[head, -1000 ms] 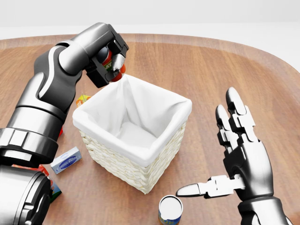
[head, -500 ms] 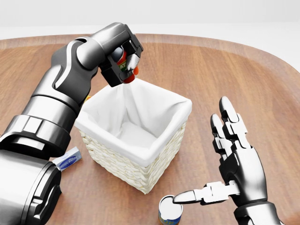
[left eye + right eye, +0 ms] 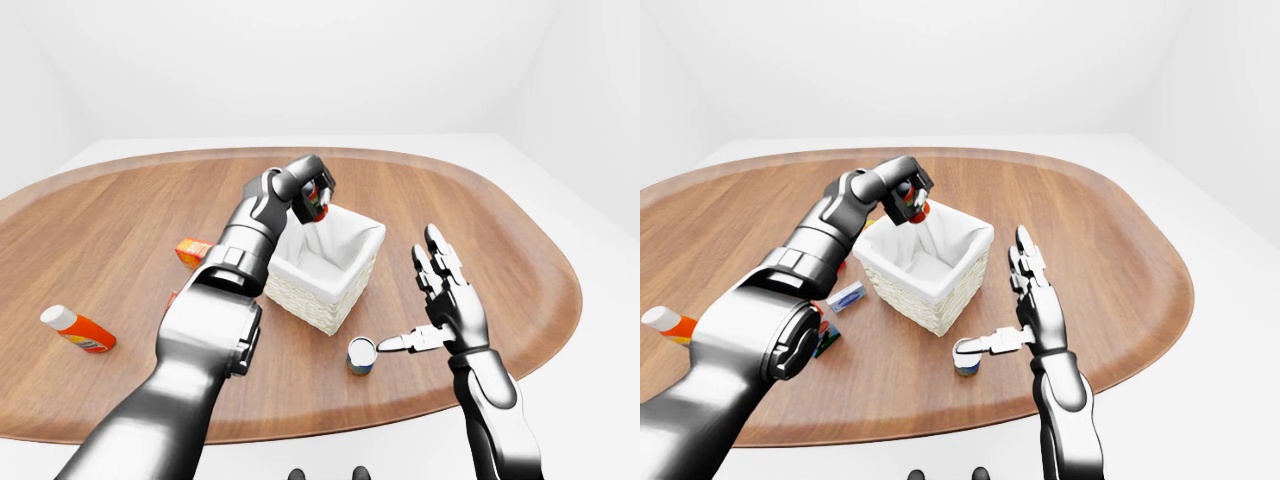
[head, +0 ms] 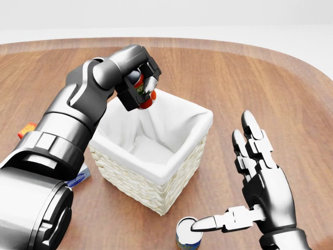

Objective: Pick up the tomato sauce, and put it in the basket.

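My left hand (image 4: 139, 88) is shut on the tomato sauce (image 4: 144, 97), a red container with a green label, mostly hidden by the fingers. It hangs over the upper-left corner of the basket (image 4: 156, 177), a white wicker box with a white cloth lining, just above the rim. In the left-eye view the same hand (image 3: 315, 195) holds the sauce above the basket (image 3: 325, 290). My right hand (image 4: 244, 172) stands open at the lower right of the head view, fingers spread, with its thumb tip over a can.
A small can (image 4: 188, 233) stands below the basket by my right thumb. A blue-and-white box (image 4: 78, 177) lies left of the basket. An orange box (image 3: 192, 251) and an orange-white bottle (image 3: 78, 328) lie further left on the wooden table (image 3: 500, 250).
My left hand has carried the sauce rightward and down, from left of the basket's corner to over it. My right hand has sunk lower and moved slightly left, thumb over the can.
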### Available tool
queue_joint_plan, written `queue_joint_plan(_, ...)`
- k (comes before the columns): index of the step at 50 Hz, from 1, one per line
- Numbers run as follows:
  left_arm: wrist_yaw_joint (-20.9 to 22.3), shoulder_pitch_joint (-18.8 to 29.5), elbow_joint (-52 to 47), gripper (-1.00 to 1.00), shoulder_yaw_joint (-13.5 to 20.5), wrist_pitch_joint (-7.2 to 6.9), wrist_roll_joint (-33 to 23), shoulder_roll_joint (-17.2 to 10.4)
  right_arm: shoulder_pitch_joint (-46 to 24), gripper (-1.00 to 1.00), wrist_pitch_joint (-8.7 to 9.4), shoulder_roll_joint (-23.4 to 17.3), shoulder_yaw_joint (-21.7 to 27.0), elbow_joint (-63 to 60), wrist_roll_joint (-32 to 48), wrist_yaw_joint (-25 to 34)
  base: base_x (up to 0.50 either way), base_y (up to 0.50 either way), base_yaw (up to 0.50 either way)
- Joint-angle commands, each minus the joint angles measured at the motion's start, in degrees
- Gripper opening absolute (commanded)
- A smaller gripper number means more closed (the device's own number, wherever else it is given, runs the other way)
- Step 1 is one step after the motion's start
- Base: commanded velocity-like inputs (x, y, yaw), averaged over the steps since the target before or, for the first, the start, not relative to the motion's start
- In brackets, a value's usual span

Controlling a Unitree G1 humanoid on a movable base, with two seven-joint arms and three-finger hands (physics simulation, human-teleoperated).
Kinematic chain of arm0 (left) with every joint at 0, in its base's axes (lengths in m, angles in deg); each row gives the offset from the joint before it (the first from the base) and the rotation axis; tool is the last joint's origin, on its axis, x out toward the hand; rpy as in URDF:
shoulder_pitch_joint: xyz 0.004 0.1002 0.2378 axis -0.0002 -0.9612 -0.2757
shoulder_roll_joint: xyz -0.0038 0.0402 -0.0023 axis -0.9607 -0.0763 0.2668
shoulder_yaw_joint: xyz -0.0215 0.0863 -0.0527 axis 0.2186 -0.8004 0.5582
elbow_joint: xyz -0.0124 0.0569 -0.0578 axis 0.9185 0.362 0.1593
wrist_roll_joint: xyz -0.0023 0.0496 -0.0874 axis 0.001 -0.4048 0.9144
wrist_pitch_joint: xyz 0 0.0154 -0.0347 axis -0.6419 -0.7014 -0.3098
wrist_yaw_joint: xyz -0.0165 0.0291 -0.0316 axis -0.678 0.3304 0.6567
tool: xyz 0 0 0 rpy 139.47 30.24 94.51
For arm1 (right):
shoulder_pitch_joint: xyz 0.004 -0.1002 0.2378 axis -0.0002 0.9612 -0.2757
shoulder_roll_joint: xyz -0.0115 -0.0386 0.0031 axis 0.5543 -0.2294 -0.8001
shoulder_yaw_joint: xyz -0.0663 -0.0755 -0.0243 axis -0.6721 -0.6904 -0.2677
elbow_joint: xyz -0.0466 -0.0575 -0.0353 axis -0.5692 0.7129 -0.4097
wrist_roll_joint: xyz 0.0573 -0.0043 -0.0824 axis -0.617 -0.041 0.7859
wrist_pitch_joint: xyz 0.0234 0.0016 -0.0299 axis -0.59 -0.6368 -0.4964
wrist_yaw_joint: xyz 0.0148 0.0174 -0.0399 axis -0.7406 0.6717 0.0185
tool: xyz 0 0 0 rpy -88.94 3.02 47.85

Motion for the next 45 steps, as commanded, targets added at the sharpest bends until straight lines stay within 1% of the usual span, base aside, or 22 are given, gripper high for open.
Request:
queue_joint_plan(1, -0.86, 0.04, 1.49, -1.0, 0.24, 0.0, -0.07, 0.21, -0.05, 1.0, 0.0, 0.03, 0.02, -0.32, -0.07, -0.01, 0.0, 0.0, 0.0)
queue_joint_plan(40, -1.28, -1.21, 3.62, -1.0, 0.32, 0.0, -0.04, 1.22, -0.44, 1.0, 0.0, 0.01, 0.23, -0.21, -0.08, -0.34, 0.0, 0.0, 0.0)
queue_joint_plan(41, -1.3, -1.28, 3.61, -0.28, 0.28, 0.0, -0.08, 1.28, -0.41, 1.0, 0.0, 0.0, 0.23, -0.42, -0.06, -0.38, 0.0, 0.0, 0.0)
queue_joint_plan(42, -1.41, -1.33, 3.7, 1.0, 0.23, 0.0, -0.15, 1.3, -0.41, 1.0, 0.0, 0.0, 0.22, -0.52, -0.07, -0.4, 0.0, 0.0, 0.0)
queue_joint_plan(45, -1.19, -1.09, 3.66, 1.0, 0.28, 0.0, -0.12, 1.38, -0.47, 1.0, 0.0, 0.0, 0.25, -0.66, -0.09, -0.43, 0.0, 0.0, 0.0)
